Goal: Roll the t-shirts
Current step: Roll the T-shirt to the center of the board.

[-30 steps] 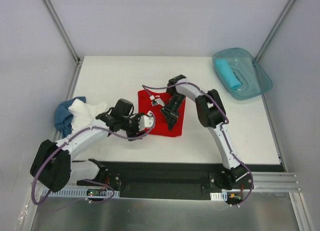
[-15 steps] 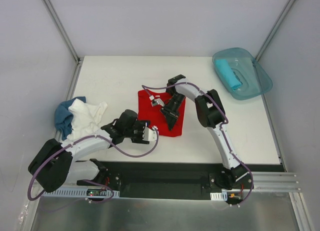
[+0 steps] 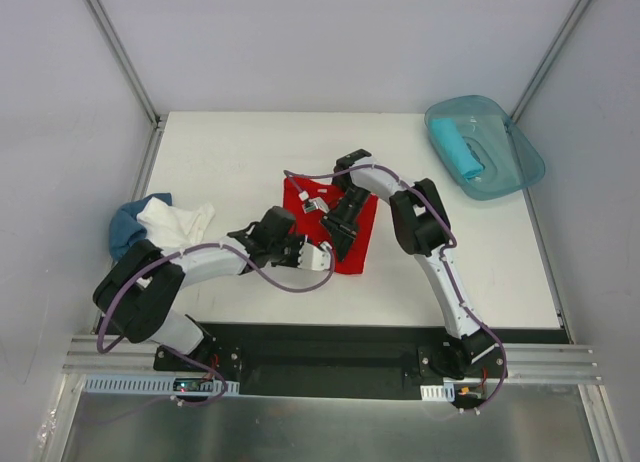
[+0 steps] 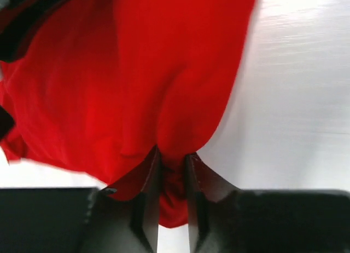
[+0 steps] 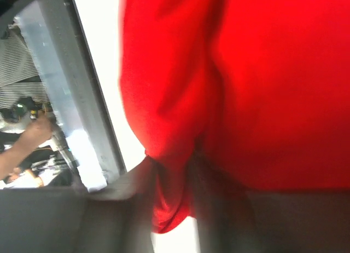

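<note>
The red t-shirt (image 3: 364,232) lies mostly flat at the table's middle. My left gripper (image 3: 324,255) is at its near edge, shut on a pinched fold of the red cloth (image 4: 136,72), which bulges between the fingers (image 4: 146,182) in the left wrist view. My right gripper (image 3: 336,242) sits on top of the shirt just behind, and a fold of the red cloth (image 5: 262,88) fills the gap of its jaws (image 5: 175,173); that view is blurred. A white t-shirt (image 3: 176,222) and a blue t-shirt (image 3: 124,234) are heaped at the left edge.
A translucent teal tub (image 3: 512,172) stands at the back right corner with a rolled turquoise shirt (image 3: 457,148) inside. Metal frame posts rise at both back corners. A black rail with the arm bases runs along the near edge.
My left arm has come down a little at the red shirt's near edge and closed on it. The red shirt is more bunched. The right arm has hardly moved.
</note>
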Tool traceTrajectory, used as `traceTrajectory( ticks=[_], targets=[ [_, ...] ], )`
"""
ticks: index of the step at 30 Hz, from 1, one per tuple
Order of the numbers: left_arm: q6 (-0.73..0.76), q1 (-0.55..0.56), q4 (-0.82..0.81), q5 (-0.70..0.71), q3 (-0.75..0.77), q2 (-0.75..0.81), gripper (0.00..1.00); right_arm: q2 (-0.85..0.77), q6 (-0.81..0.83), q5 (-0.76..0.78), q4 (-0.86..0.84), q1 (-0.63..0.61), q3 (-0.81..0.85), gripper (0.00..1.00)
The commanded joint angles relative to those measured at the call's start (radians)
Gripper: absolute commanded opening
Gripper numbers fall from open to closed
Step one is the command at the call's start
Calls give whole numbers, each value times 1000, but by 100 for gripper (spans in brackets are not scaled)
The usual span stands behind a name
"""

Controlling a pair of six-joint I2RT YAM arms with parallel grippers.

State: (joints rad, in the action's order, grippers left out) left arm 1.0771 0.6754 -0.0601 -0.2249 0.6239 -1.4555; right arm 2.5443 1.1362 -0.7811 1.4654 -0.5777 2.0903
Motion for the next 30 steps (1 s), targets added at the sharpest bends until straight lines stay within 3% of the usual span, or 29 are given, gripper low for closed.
traceTrajectory(
  ticks=[1,3,9,12,13,14,15,16,18,20,21,22,24,26,30],
  targets=[
    [-75,1,276,15,103,-89,11,7,68,132,178,27,-50,46],
    [-91,-2,311,-20,115,-72,0,-24,47,65,174,64,-49,96],
    [-134,-11,439,-171,160,-49,0,-309,43,26,156,258,-84,96],
    [-155,-25,523,-264,212,-81,0,-539,-19,69,3,344,-181,96],
    [-170,-45,543,-292,255,-94,0,-658,-76,116,-280,361,-264,96],
    [-183,-54,563,-318,279,-129,0,-916,-201,188,-489,361,-403,96],
    [-204,-62,597,-332,301,-143,0,-1070,-234,292,-699,360,-687,96],
    [-212,-79,608,-353,338,-155,0,-1187,-242,289,-1054,360,-851,96],
    [-258,-129,623,-422,371,-190,0,-1359,-321,235,-1230,343,-1077,96],
    [-288,-183,670,-480,431,-241,0,-1317,-287,188,-1007,265,-1020,96],
    [-311,-198,692,-532,456,-262,0,-1224,-130,198,-856,212,-916,96],
    [-322,-210,732,-557,499,-281,0,-1189,-81,227,-700,106,-909,96],
    [-342,-244,749,-594,522,-318,0,-1251,-46,267,-775,56,-1004,96],
    [-347,-250,755,-613,537,-335,0,-1295,-17,316,-972,-14,-1169,96],
    [-342,-254,764,-623,548,-344,0,-1254,16,347,-1100,-100,-1207,96]
  ],
)
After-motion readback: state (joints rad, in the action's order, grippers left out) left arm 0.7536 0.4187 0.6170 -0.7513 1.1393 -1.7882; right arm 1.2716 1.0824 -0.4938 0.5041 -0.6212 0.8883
